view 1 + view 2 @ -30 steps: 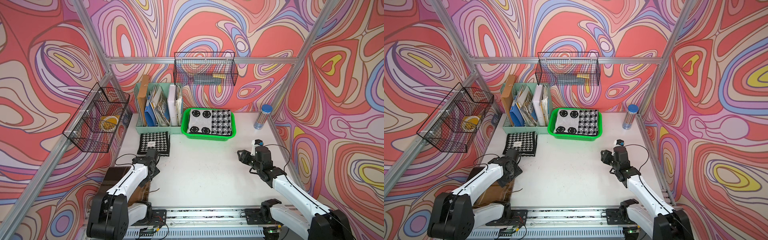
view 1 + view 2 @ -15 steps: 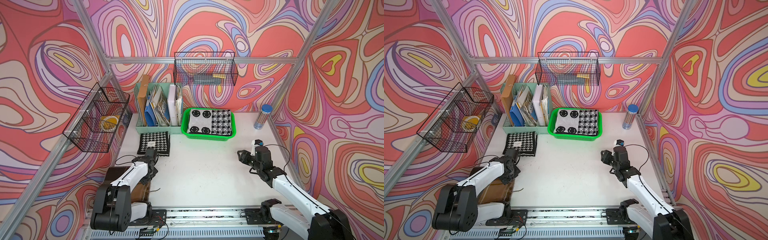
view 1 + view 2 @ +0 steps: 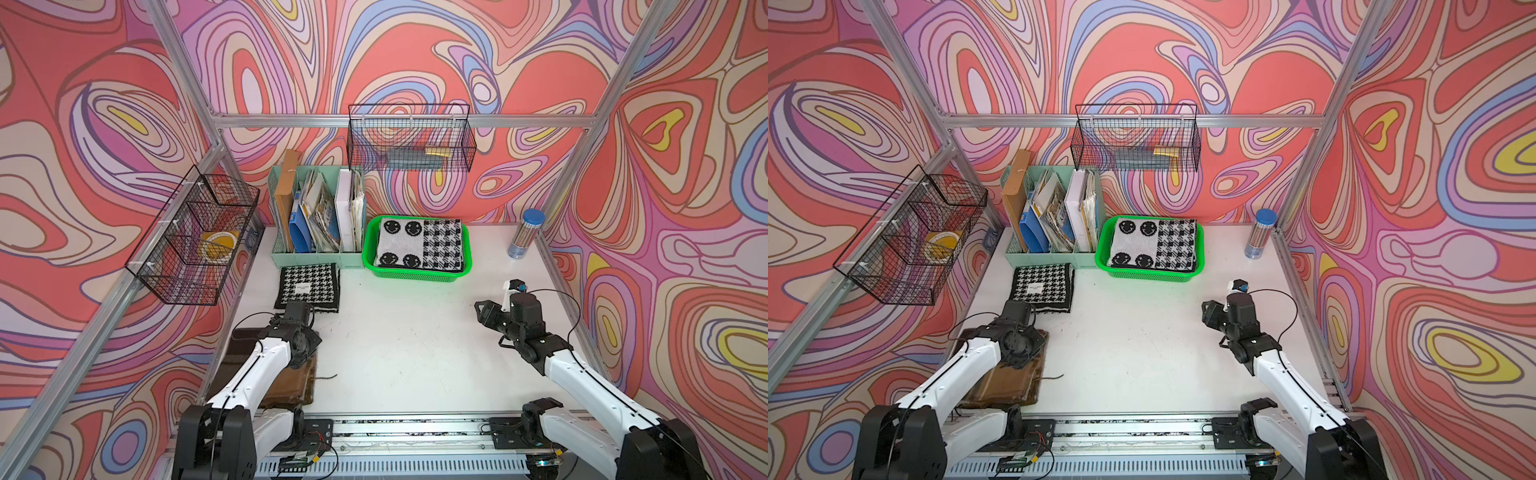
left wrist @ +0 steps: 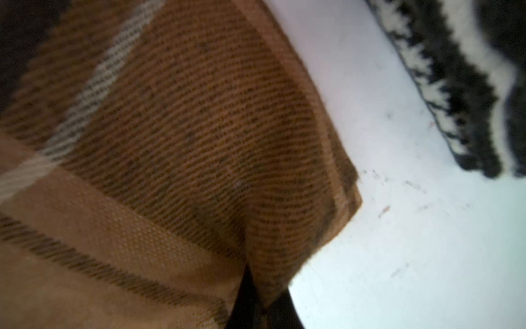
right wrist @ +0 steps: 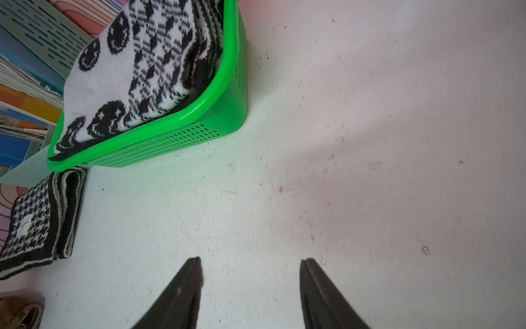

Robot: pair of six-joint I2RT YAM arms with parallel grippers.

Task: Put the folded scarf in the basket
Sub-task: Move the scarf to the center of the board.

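One edge of the brown folded scarf (image 4: 185, 142) is pinched by the left gripper (image 4: 256, 296); the basket (image 3: 415, 275) lies farther back, rightward. The right gripper (image 5: 250, 265) is spread, empty.

Both top views look down from high behind the arms, sharing the whole worktop (image 3: 415, 353). The left wrist camera sits blurred-close over the brown scarf (image 4: 170, 142), apparently right at the left gripper (image 4: 257, 287). The right wrist camera looks low past the right gripper (image 5: 251, 259) toward the basket (image 5: 170, 142).
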